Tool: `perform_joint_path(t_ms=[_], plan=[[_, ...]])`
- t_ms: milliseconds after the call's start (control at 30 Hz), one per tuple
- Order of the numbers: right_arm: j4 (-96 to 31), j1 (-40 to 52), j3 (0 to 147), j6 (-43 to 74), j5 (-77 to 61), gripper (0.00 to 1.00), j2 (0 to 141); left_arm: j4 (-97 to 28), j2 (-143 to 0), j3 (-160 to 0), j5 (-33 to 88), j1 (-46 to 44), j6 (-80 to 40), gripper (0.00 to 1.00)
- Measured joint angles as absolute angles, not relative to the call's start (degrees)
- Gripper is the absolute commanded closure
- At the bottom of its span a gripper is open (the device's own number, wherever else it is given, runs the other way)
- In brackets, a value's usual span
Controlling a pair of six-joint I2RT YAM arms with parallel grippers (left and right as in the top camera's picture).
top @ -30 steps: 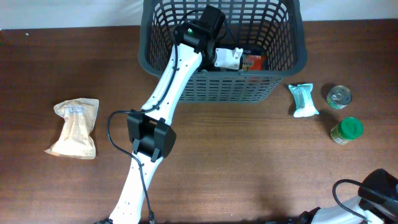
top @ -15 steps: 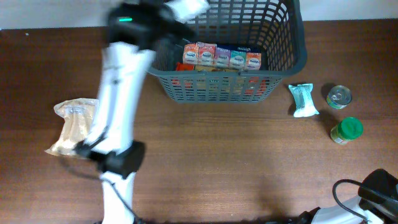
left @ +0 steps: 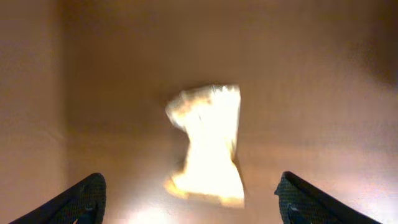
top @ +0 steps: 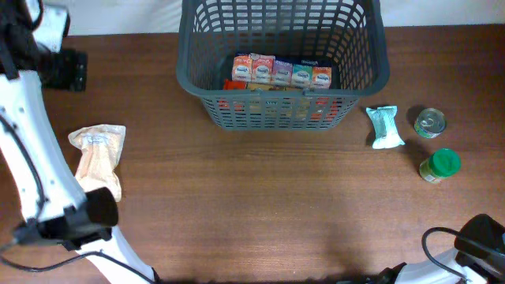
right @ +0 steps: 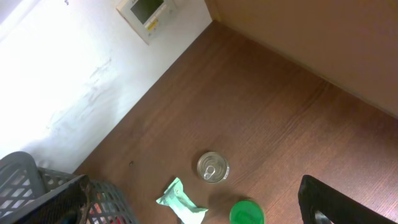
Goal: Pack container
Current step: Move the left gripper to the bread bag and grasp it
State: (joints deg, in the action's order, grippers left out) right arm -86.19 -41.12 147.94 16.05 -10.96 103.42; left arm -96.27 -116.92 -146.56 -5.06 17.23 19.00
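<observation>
The dark grey lattice basket (top: 276,115) stands at the back middle of the table, with a row of colourful cartons (top: 280,72) inside. A corner of the basket shows in the right wrist view (right: 28,180). My left gripper (top: 24,47) is at the far left, high above a tan bag (top: 99,160). In the left wrist view the bag (left: 208,143) lies blurred below the wide-open, empty jaws (left: 193,202). My right gripper (right: 196,208) is open and empty, raised at the front right.
Right of the basket lie a pale green packet (top: 385,127), a tin can (top: 430,122) and a green-lidded jar (top: 439,165). The right wrist view also shows the packet (right: 180,202), can (right: 212,167) and jar (right: 247,213). A white wall with a panel (right: 146,9) stands behind the table.
My left arm has left the basket and swung to the far left, over the tan bag. The cartons stay in the basket. The right arm has not moved.
</observation>
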Motion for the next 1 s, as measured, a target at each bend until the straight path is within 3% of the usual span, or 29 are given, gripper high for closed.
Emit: perform_joint_path(t_ms=[167,400,667,1000], plan=[[-86.17,-41.12,147.94,16.08,-10.94,0.01,103.42,-92.82,-120.27,-126.13,-2.04,22.22,17.23,0.20],[-86.19,-41.12,147.94,16.08,-10.94,0.01,103.39,-75.18,-122.08,-101.12,-0.64,24.93,17.50,0.16],[-86.19,-41.12,147.94,16.05,-10.96,0.01,103.42,-61.95,-122.15,-93.41,-3.07,25.10,18.17,0.16],[-86.19,-41.12,147.94,16.08,-10.96,0.01,103.42,-54.81,-120.88,-87.66,-5.17,25.04,17.78,0.16]])
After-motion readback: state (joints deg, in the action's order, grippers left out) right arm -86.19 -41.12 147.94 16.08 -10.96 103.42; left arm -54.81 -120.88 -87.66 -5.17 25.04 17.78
